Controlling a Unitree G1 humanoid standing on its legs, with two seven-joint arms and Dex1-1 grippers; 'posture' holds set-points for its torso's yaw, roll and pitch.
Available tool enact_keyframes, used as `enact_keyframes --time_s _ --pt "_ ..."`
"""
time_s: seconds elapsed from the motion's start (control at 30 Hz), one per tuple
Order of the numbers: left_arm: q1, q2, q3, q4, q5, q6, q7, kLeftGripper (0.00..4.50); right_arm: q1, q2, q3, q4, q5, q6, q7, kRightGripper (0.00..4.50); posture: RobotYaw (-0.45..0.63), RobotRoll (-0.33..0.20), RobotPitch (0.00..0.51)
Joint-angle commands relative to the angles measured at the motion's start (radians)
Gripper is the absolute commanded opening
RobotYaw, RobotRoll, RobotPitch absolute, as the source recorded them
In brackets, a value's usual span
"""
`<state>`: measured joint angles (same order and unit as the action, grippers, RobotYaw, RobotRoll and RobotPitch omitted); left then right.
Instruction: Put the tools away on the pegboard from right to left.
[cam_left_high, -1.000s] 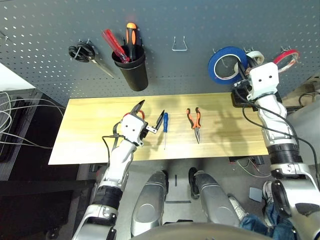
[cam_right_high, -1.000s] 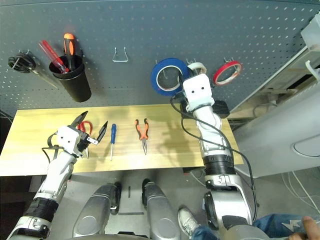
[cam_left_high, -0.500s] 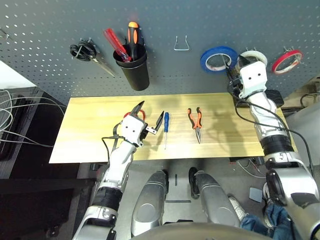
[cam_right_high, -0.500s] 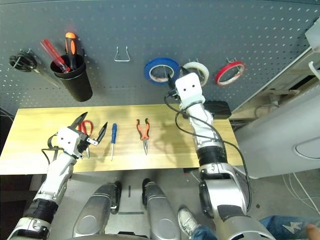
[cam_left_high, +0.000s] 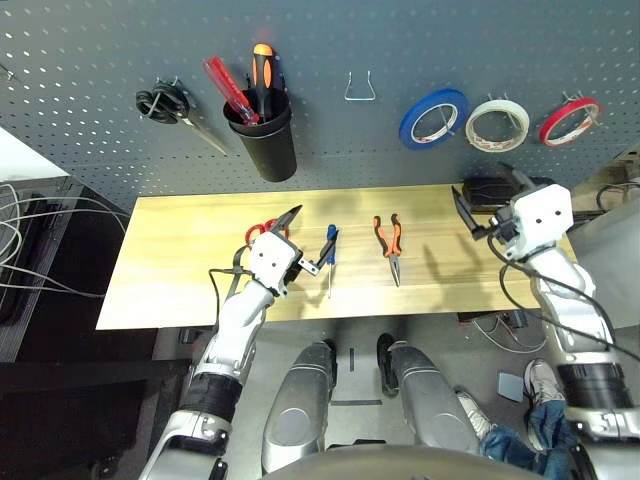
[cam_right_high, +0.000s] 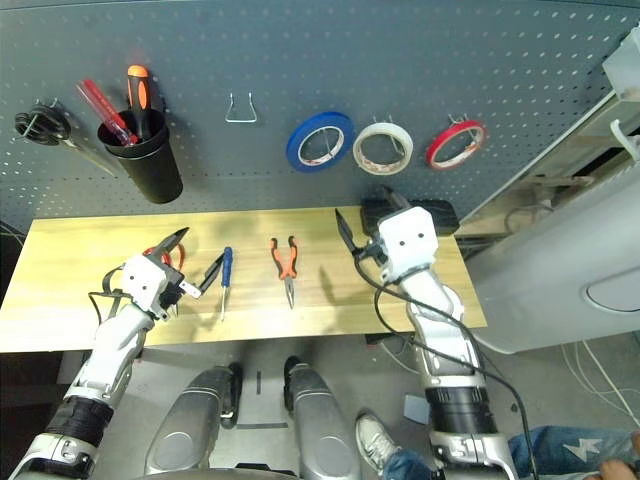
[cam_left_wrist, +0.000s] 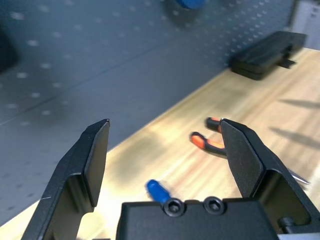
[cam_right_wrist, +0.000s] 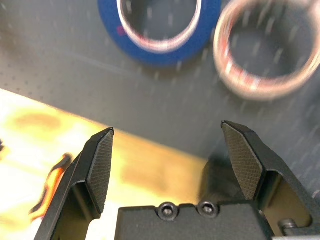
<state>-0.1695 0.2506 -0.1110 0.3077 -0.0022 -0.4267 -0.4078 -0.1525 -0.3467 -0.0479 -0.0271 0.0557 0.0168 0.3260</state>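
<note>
Pale wooden table — smooth grain — behind it a matt, perforated pegboard.

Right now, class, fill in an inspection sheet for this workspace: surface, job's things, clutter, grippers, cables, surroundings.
Surface: wooden table, flat, below the pegboard.
Job's things: blue tape roll hung on the pegboard; pliers, blue-handled screwdriver and red-handled scissors lying on the table.
Clutter: white tape roll, red tape roll, black-handled scissors, black cup holding screwdrivers, black box.
Grippers: left gripper open near the screwdriver; right gripper open, empty.
Cables: white bundle beside the table.
Surroundings: grey floor, a person's leg and sneaker at the lower right.
</note>
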Motion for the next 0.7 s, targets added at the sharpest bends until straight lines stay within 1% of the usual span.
enact_keyframes --time_s 0.03,0.23,0.43,0.6,0.7 --pt "0.012 0.002 -0.033 -0.031 0.014 0.059 -0.029 4.50 -0.023 0.036 0.045 0.035 -0.003 0.125 -0.004 4.45 0.08 0.000 0.274" --pt "0.024 0.005 -0.059 -0.077 0.031 0.142 -0.044 4.50 -0.170 0.130 0.023 0.195 0.031 0.339 -0.055 4.45 0.10 0.000 0.290" --pt "0.047 0.002 -0.061 -0.136 0.039 0.215 -0.023 4.50 -0.292 0.169 -0.010 0.345 0.055 0.503 -0.090 4.45 0.13 0.000 0.331" --pt "0.067 0.000 -0.075 -0.186 0.055 0.263 -0.018 4.50 -0.346 0.189 -0.014 0.412 0.061 0.584 -0.104 4.45 0.14 0.000 0.366" --pt "0.081 0.002 -0.099 -0.219 0.080 0.307 -0.016 4.50 -0.367 0.199 -0.006 0.446 0.058 0.606 -0.108 4.45 0.15 0.000 0.397"
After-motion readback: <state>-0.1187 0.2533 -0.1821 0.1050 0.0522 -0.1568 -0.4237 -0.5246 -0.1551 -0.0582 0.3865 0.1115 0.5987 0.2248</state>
